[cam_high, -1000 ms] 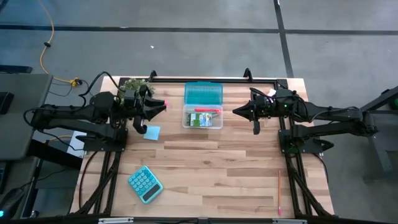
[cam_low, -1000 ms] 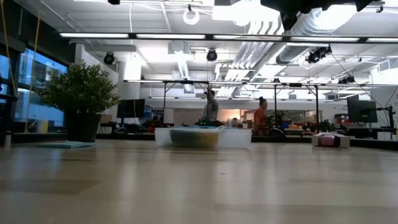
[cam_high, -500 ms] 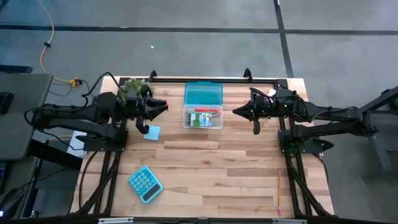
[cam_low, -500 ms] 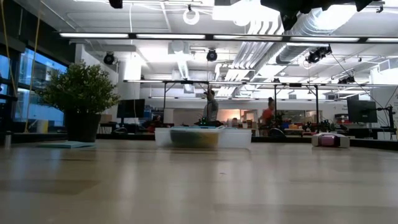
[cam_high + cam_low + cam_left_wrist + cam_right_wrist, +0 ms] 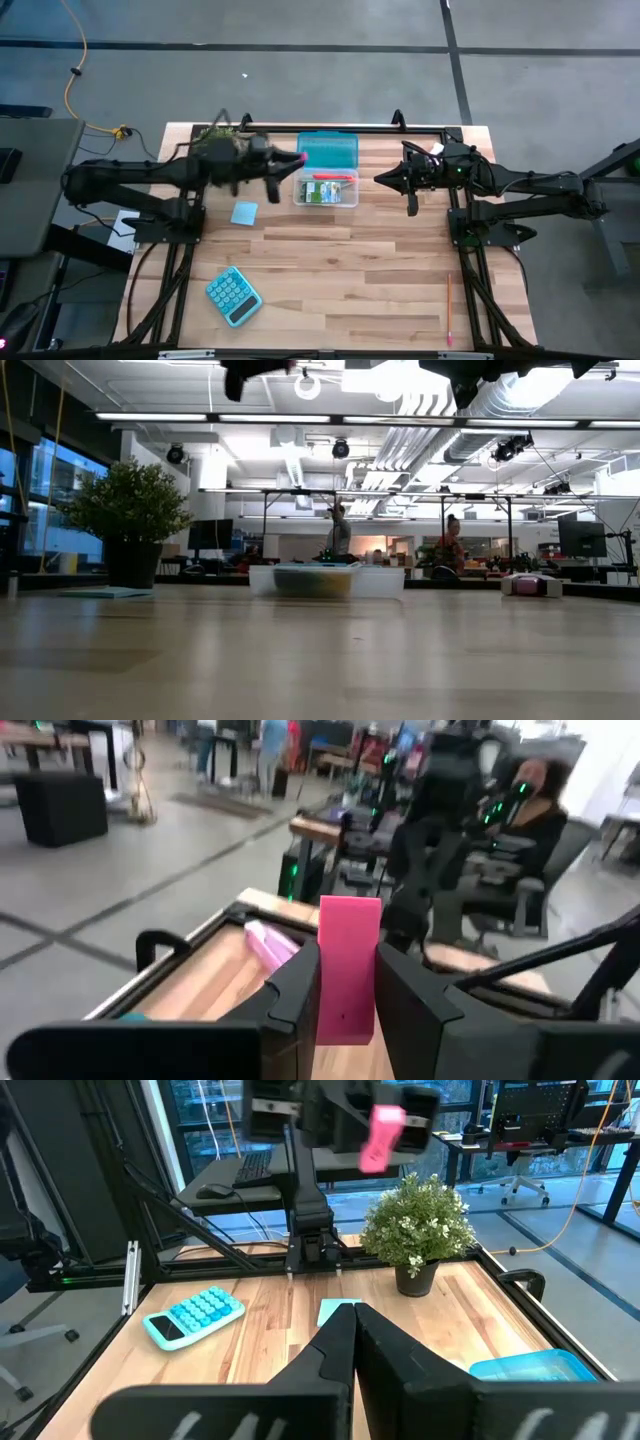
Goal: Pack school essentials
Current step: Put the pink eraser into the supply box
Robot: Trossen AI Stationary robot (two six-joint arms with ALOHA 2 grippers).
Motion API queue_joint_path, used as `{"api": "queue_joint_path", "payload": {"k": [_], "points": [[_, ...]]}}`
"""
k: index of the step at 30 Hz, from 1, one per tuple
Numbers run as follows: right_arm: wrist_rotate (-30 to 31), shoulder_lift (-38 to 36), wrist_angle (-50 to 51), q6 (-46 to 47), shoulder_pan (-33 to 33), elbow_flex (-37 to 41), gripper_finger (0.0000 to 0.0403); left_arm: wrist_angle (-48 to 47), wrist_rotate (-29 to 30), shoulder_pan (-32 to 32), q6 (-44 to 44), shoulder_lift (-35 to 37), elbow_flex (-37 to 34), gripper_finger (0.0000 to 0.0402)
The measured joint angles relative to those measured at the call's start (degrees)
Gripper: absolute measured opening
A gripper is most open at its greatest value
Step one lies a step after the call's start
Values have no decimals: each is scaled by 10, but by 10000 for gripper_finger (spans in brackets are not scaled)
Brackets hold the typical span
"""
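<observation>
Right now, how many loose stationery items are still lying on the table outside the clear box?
4: the light-blue note pad near the left arm, the blue calculator, the pink-and-white item by the right arm, and the thin pencil by the right edge. The pink eraser is in the left tool, in the air. Small items may be hidden.

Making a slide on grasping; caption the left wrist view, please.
Left gripper fingers clamp an upright pink eraser above the wooden table.

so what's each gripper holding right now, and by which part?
Left gripper clamps the pink eraser by its lower half, the upper half sticking out past the fingers. Right gripper is shut and empty.
</observation>
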State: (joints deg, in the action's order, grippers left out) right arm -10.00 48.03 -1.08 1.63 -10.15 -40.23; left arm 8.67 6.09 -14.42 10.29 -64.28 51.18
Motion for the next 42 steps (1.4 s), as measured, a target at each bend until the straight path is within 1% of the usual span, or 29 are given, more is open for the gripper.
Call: {"api": "queue_joint_path", "payload": {"k": [4,12,24,29,33,36,42], "points": [[0,0,0,0,0,0,0,-21,-40,-29,-12,-72,50,79],[0,0,0,0,0,0,0,-87,-40,-68,-49,-216,129,79],[0,0,9,0,0,0,0,-94,-33,-104,-45,-383,134,79],[0,0,9,0,0,0,0,-95,-33,-112,-19,-421,134,79],[0,0,9,1,0,0,0,-112,-33,-114,-18,-436,134,79],[0,0,9,1,0,0,0,-135,-35,-115,-20,-443,134,79],[0,0,9,1,0,0,0,-149,-28,-115,-24,-446,134,81]]}}
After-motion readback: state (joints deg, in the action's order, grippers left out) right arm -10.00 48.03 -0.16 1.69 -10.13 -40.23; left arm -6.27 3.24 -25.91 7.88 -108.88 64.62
